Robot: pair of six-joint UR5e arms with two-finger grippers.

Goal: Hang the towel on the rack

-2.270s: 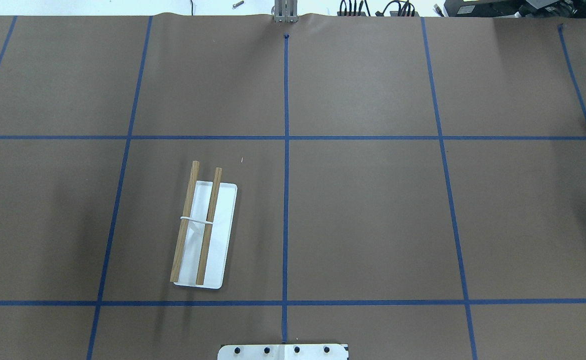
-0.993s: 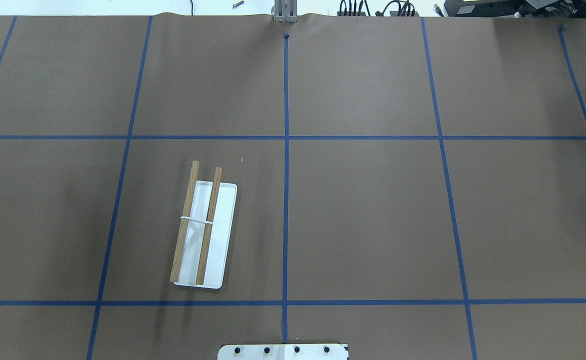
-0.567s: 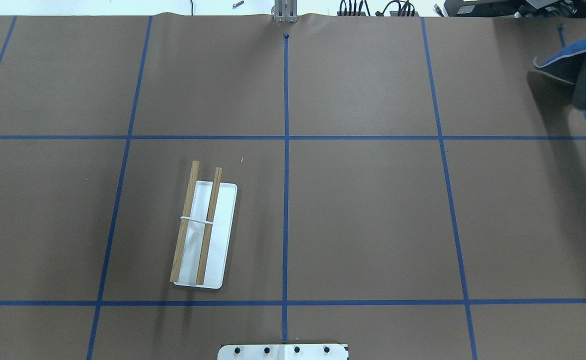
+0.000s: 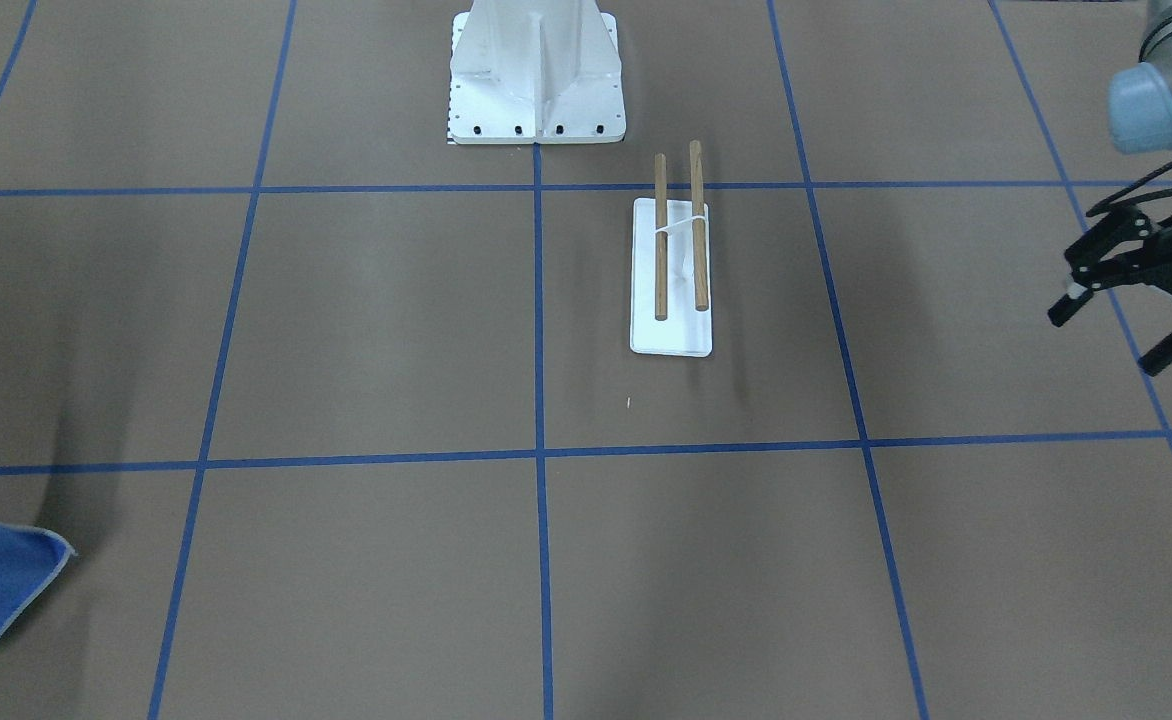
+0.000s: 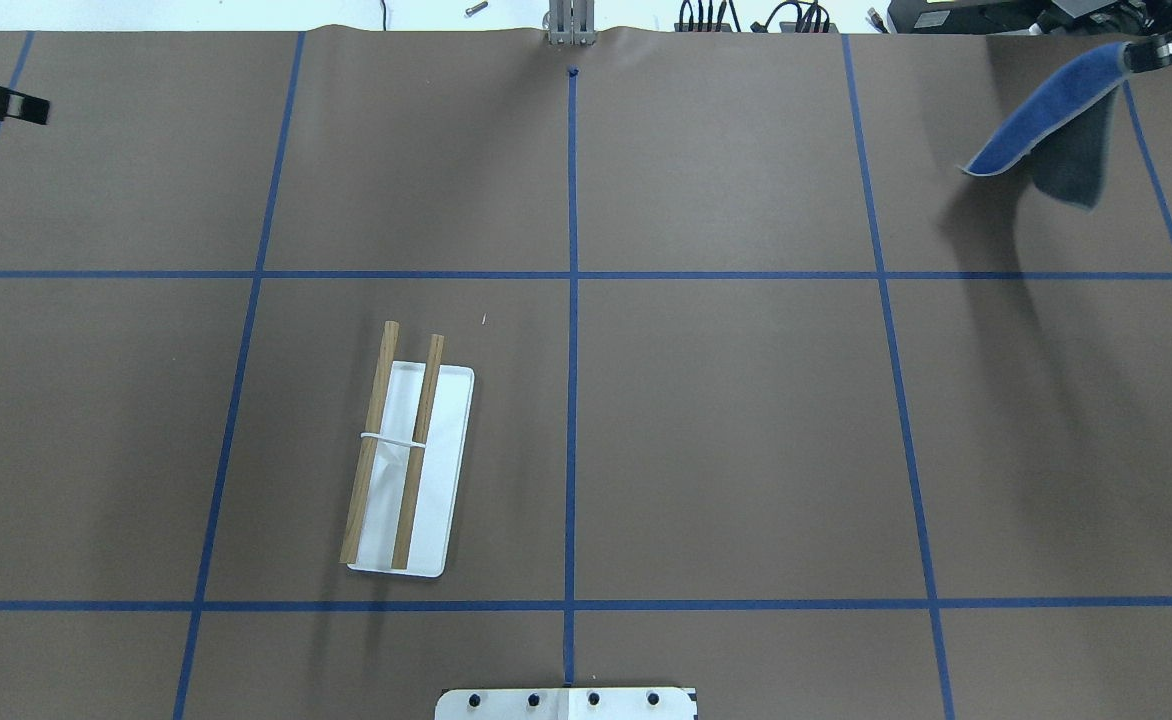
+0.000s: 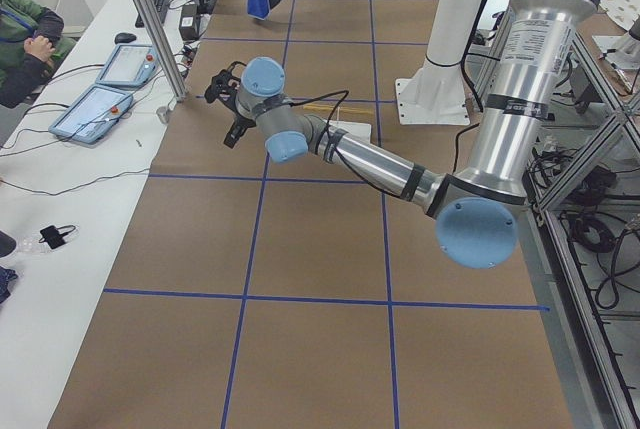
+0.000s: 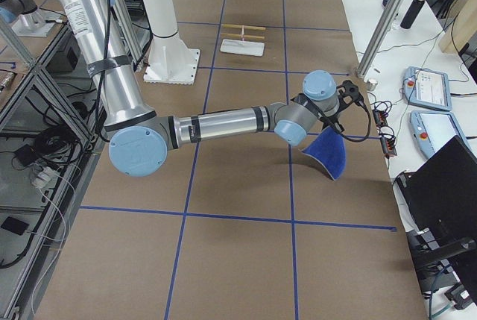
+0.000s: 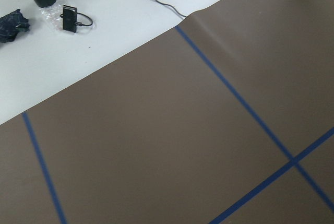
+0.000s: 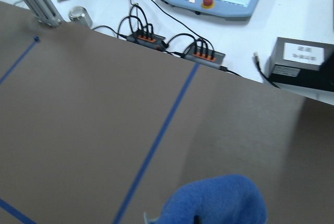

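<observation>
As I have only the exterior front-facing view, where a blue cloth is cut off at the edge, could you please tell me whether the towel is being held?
Observer: Yes. In the overhead view the towel hangs from the right tool, and it looks lifted off the table.
Operator: Thank you. Is it spread flat or folded?
Observer: In the exterior right view it droops in a loose fold from the one gripped spot.
Operator: Does the right wrist camera see the rack?
Observer: No. That view shows only a blue fold of the towel at its lower edge, the brown table and the white bench beyond.
</observation>
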